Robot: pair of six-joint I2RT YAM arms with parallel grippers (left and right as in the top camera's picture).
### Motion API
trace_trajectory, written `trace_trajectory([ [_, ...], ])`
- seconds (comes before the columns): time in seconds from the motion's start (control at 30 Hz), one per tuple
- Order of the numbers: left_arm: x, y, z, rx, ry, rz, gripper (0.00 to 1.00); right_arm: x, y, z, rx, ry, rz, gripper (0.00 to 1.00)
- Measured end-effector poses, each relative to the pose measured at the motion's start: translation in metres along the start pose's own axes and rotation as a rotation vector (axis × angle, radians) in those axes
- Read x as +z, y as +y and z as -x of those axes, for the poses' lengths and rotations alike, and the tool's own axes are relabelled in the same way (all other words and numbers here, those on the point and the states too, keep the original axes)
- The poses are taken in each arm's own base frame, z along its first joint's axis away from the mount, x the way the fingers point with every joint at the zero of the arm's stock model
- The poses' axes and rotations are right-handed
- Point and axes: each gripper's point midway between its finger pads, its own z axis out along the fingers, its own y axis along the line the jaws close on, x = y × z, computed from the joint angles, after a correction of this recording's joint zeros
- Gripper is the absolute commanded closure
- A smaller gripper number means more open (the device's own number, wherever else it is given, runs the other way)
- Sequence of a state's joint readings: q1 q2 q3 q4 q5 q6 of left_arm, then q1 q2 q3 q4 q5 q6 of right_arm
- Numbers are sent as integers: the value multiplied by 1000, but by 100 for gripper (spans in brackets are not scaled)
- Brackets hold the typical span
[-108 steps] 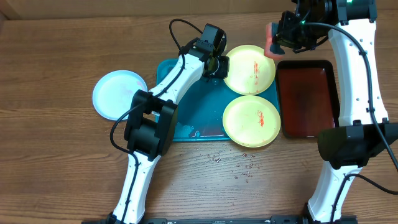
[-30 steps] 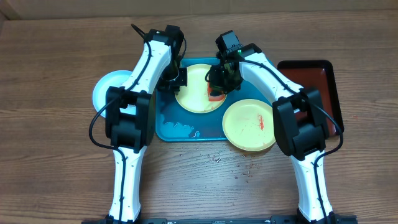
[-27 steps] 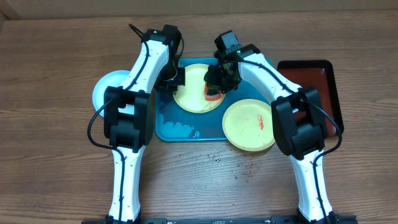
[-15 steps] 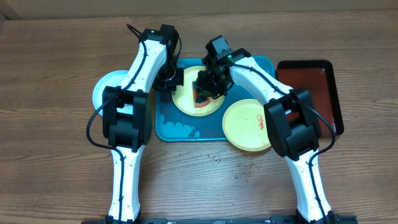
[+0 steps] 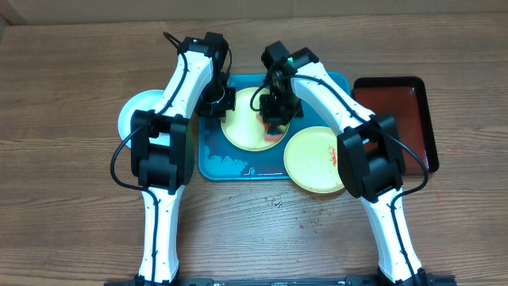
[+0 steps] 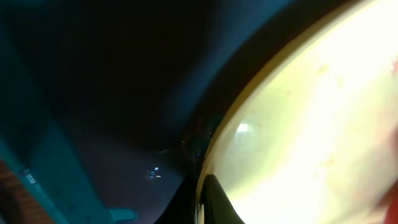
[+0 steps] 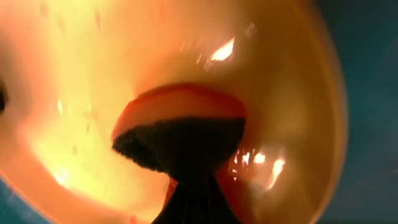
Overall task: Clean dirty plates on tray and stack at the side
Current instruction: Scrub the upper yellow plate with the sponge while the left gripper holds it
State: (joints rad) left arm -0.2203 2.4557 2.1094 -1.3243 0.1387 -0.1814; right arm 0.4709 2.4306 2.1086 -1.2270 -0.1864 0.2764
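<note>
Wooden table point(image 5: 63, 206) fills the overhead view; I read it from the left edge across

1. Left of frame: white plate point(image 5: 135, 119) lies on the bare wood beside the tray point(image 5: 230, 163), partly under the left arm. I judge this to be the stacking spot

2. Centre left: left gripper point(image 5: 223, 101) sits at the left rim of the upper plate point(image 5: 242, 131), which lies inside the tray. The left wrist view shows two dark fingers point(image 6: 214, 202), one on each side of that rim, so the rim is pinched

3. Centre: right gripper point(image 5: 274, 119) is closed on a red sponge point(image 5: 274, 133), red face down on the upper plate's right half. The right wrist view shows the sponge point(image 7: 180, 124) flat on the wet plate surface

4. Lower right of the tray: lower plate point(image 5: 313, 159) overlaps the tray's rim and carries a red smear; not yet cleaned

5. Far right: red tray point(image 5: 397, 103), apart from the work

Step in hand, by my judgement: scrubbing the upper plate. To do it well:
- brace the left rim so the plate cannot slide or spin
- press lightly, sponge face flat
- sweep overlapping strokes across the whole well
- lift off before moving the plate leftward
</note>
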Motion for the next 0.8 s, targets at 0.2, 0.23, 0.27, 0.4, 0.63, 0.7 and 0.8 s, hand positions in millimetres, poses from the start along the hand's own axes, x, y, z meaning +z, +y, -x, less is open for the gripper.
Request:
trace_trajectory([
  [0.2, -1, -18, -3, 89, 22, -193, 96, -2, -12, 23, 18, -99, -64, 96],
  [0.23, -2, -19, -3, 95, 22, -226, 96, -2, -12, 23, 18, -101, -64, 96],
  [0.27, -3, -20, -3, 99, 22, -261, 96, 0, -12, 26, 26, -112, -62, 96],
  [0.4, -12, -14, 1, 88, 9, -371, 96, 7, -3, 34, 31, -145, -7, 96],
  [0.63, -15, 0, 5, 68, -3, -389, 96, 9, 23, 48, 13, -188, 153, 96],
  [0.7, -15, -1, 5, 70, -5, -393, 96, 10, 32, 46, 1, -183, 185, 96],
  [0.8, -15, -3, 5, 72, -5, -400, 96, 13, 52, 36, -38, -158, 219, 96],
])
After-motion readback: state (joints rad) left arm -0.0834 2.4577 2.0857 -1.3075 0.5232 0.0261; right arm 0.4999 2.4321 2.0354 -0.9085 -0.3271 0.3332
